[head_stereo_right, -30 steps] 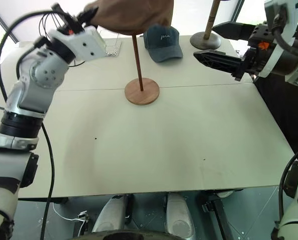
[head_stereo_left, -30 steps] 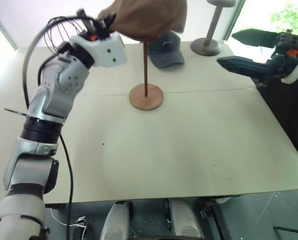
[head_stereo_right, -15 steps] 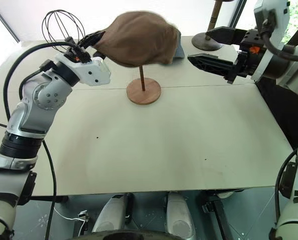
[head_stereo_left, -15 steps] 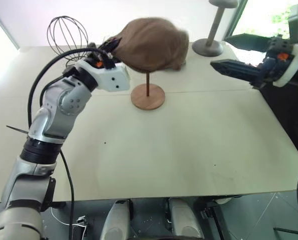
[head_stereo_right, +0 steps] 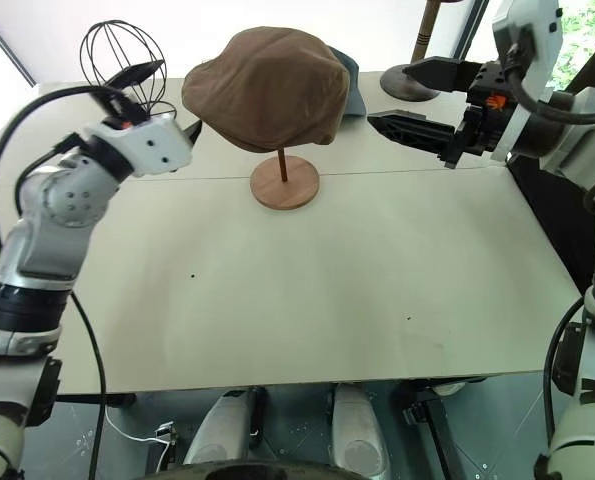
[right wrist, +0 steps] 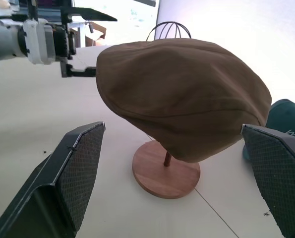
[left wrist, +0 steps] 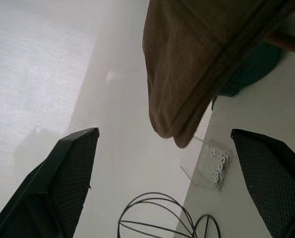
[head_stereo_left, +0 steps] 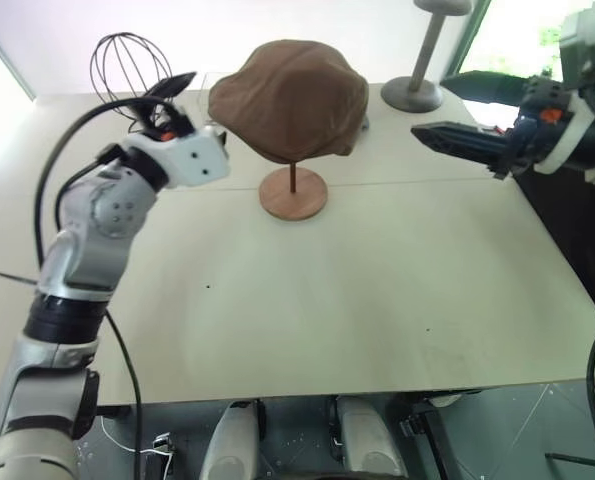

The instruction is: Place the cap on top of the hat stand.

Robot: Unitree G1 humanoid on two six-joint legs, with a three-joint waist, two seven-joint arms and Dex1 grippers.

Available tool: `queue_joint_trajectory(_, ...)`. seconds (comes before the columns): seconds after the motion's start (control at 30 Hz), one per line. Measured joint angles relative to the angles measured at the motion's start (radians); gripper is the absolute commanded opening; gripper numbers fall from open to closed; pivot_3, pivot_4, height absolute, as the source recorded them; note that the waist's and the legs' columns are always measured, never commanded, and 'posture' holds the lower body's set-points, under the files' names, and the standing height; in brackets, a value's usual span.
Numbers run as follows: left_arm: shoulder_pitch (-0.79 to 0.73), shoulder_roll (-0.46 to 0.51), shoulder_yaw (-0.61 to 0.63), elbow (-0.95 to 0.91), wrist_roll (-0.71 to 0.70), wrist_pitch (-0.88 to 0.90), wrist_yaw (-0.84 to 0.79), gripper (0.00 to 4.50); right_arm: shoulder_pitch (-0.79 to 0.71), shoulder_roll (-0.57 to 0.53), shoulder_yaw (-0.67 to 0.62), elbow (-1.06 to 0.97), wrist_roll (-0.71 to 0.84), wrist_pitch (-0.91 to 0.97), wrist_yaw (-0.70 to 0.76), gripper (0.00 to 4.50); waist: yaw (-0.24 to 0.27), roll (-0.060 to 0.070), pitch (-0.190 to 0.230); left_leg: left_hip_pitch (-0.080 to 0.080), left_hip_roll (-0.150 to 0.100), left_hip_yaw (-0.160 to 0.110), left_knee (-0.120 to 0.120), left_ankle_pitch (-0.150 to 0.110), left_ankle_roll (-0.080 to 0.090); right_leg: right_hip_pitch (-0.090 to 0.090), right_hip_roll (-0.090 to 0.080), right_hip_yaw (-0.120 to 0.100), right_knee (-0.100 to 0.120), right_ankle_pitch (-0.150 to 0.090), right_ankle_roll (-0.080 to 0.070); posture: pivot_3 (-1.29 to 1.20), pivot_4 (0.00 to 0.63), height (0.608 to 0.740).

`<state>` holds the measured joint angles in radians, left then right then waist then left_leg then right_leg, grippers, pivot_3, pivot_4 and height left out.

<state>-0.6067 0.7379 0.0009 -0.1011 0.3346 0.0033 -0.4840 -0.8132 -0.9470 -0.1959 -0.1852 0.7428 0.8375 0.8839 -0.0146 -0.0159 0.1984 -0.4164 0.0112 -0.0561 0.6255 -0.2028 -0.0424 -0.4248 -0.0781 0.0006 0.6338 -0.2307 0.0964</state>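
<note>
Tabletop (head_stereo_left: 377, 300): pale, w/ a seam running across it toward the far edge.

Cap (head_stereo_left: 292, 98): big floppy brown one, draped over the hat stand (head_stereo_left: 293, 193), near the far edge, about mid-width. It hides the top disc completely; just the thin pole & round wooden base show under it. It sags lower on the side away from the left gripper, so my guess is it sits a bit off-centre, tho it looks like it's carrying its own weight.

Left gripper (head_stereo_right: 162, 98): beside the cap's rim toward the tabletop's left edge, fingers spread wide, nothing btwn them, not touching the fabric. Left wrist view shows the rim hanging free ahead of both fingers.

Right gripper (head_stereo_left: 455, 112): on the other side, toward the far right corner, fingers wide apart, empty, well clear of the cap.

Step in hand, as I read it: release & back off. Doing it well = pull the left gripper straight out along its own line, fingers kept wide so neither pad snags the loose rim & drags the cap off. Don't sweep sideways: the wire head form (head_stereo_left: 132, 65) is just behind. Keep the right gripper off the pole. If the cap starts to slide, nudge the low rim up.
</note>
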Motion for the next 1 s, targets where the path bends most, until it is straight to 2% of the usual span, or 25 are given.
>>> queue_joint_trajectory(0.17, 0.056, 0.052, 0.138, -0.077, -0.32, 0.194, -0.236, 4.46, 0.026, 0.006, 0.054, -0.054, -0.068, -0.039, -0.024, 4.5, 0.001, 0.0, 0.0, -0.001, 0.0, 0.0, 0.002, 0.0, 0.0, 0.0, 0.0, 0.0, 0.0, 0.0, 0.0, 0.0, 0.15, 0.74)
queue_joint_trajectory(0.37, -0.003, 0.244, 0.308, -0.071, -0.787, 0.632, -0.543, 4.46, 0.078, 0.104, 0.145, -0.221, -0.177, -0.117, -0.124, 4.5, -0.005, -0.001, 0.0, -0.001, 0.0, -0.002, 0.002, 0.0, 0.0, 0.0, 0.001, -0.001, 0.0, -0.001, -0.001, 0.0, 0.15, 0.74)
queue_joint_trajectory(0.43, -0.039, 0.295, 0.343, -0.044, -0.878, 0.739, -0.591, 4.46, 0.104, 0.134, 0.198, -0.241, -0.227, -0.164, -0.139, 4.5, -0.005, 0.0, 0.0, -0.001, 0.0, -0.001, 0.002, 0.0, 0.0, 0.0, 0.001, -0.001, 0.0, -0.001, -0.001, 0.0, 0.15, 0.74)
queue_joint_trajectory(0.53, -0.039, 0.421, 0.371, -0.01, -1.026, 0.907, -0.725, 4.46, 0.137, 0.193, 0.277, -0.244, -0.355, -0.279, -0.191, 4.5, -0.008, -0.001, 0.0, -0.001, 0.0, -0.001, 0.002, 0.0, 0.0, 0.0, 0.001, 0.0, 0.0, -0.002, -0.004, 0.0, 0.15, 0.74)
queue_joint_trajectory(0.63, -0.037, 0.461, 0.373, 0.003, -1.09, 0.964, -0.782, 4.46, 0.151, 0.267, 0.336, -0.241, -0.489, -0.392, -0.269, 4.5, -0.005, -0.001, 0.0, -0.001, 0.0, -0.002, 0.001, 0.0, 0.0, -0.001, 0.001, -0.001, 0.0, -0.003, -0.004, 0.0, 0.15, 0.74)
queue_joint_trajectory(0.8, -0.04, 0.484, 0.331, 0.022, -1.1, 0.962, -0.812, 4.46, 0.184, 0.385, 0.46, -0.19, -0.764, -0.611, -0.43, 4.5, -0.005, -0.001, 0.0, -0.002, 0.001, -0.001, 0.002, 0.0, 0.0, -0.001, 0.002, 0.0, 0.0, -0.003, -0.005, 0.0, 0.15, 0.74)
queue_joint_trajectory(1.0, -0.108, 0.484, 0.28, 0.036, -1.102, 0.947, -0.816, 4.46, 0.183, 0.489, 0.549, -0.065, -0.972, -0.762, -0.527, 4.5, -0.006, -0.002, 0.0, -0.002, 0.001, -0.002, 0.002, 0.0, 0.0, -0.001, 0.002, 0.0, 0.0, -0.002, -0.005, 0.0, 0.15, 0.74)
